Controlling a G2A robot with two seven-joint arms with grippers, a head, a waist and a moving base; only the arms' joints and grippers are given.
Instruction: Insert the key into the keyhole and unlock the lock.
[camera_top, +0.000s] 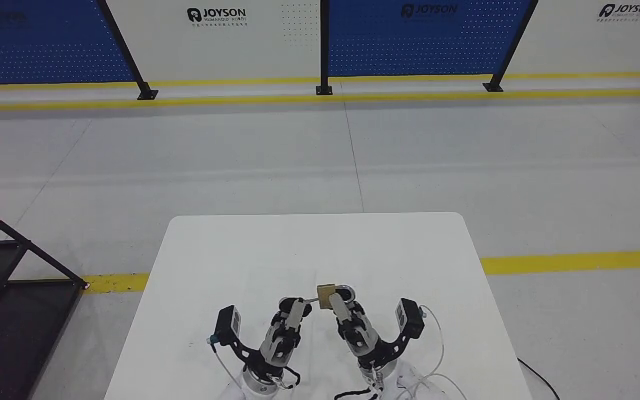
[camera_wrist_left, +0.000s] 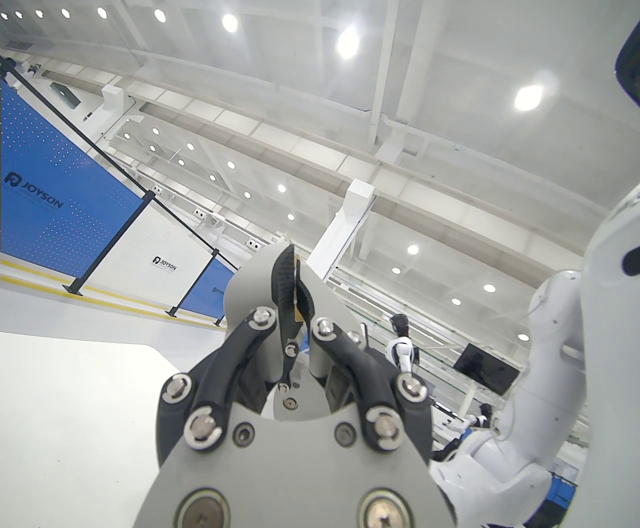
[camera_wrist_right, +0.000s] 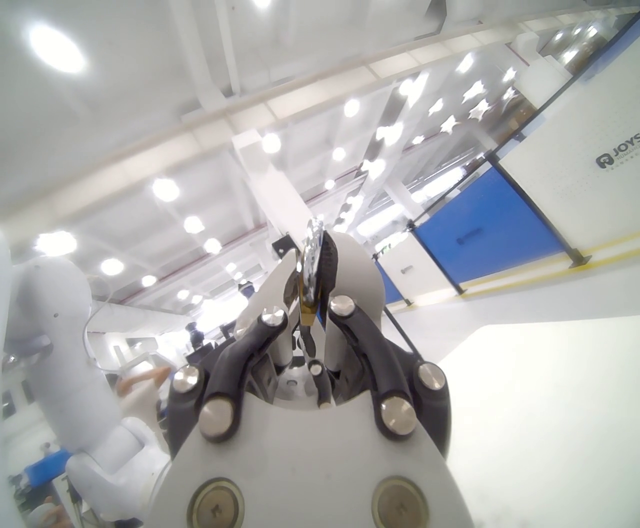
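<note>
A brass padlock (camera_top: 325, 294) with a silver shackle is held well above the white table (camera_top: 250, 260), near its front edge. My right gripper (camera_top: 343, 305) is shut on the padlock (camera_wrist_right: 310, 270); in the right wrist view the shiny shackle and a strip of brass body show between the pads. Just left of the padlock, my left gripper (camera_top: 299, 307) is shut on the key (camera_wrist_left: 298, 295), a thin silver-grey shaft. The key's tip and the keyhole are hidden, so I cannot tell whether they touch.
White table stretches ahead of both grippers, with grey floor and yellow lines beyond. A black frame (camera_top: 30, 265) stands off the table's left side. Blue and white barrier panels (camera_top: 420, 35) line the far side.
</note>
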